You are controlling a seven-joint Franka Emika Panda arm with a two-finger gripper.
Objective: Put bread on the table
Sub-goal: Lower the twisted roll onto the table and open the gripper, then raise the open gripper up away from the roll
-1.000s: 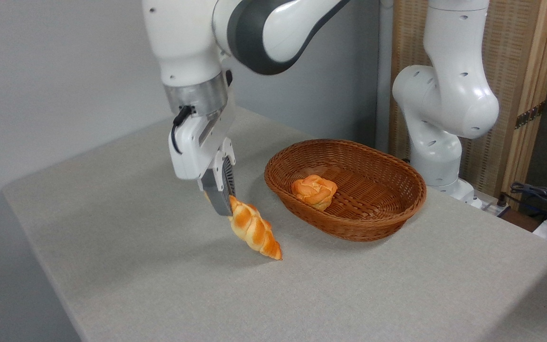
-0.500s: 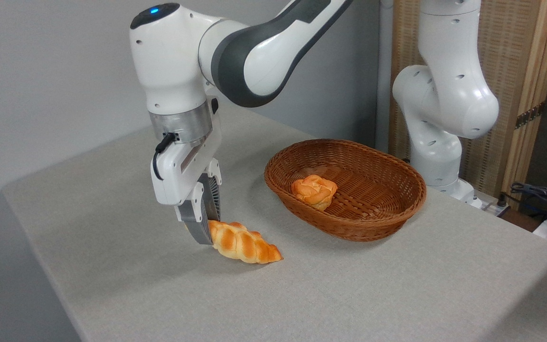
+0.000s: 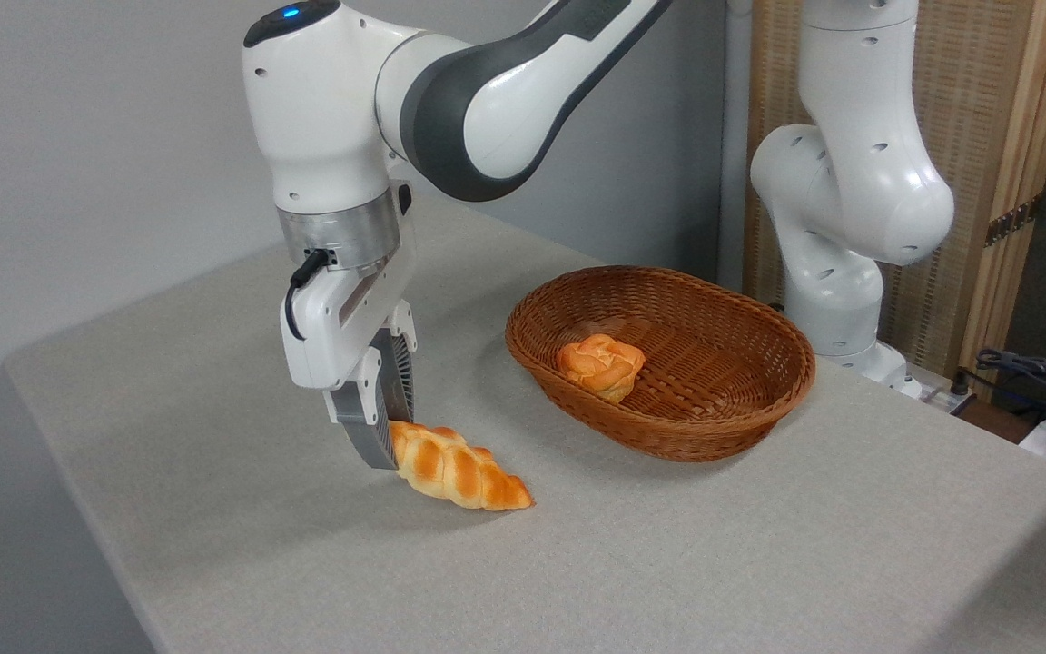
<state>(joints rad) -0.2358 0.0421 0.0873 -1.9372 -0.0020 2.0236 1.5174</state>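
Nearly done: braided golden-orange bread (image 3: 455, 468) out of the brown wicker basket (image 3: 668, 427), lying toward the left edge of the grey cloth-like surface (image 3: 714, 563), tapered right tip touching down, left end between the opening ribbed fingers (image 3: 378, 436); only finishing the release and retreat left.

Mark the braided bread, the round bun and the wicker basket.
braided bread (image 3: 455, 474): fixed camera, middle of its top.
round bun (image 3: 600, 363): fixed camera, centre of the knot.
wicker basket (image 3: 714, 427): fixed camera, near outer wall.
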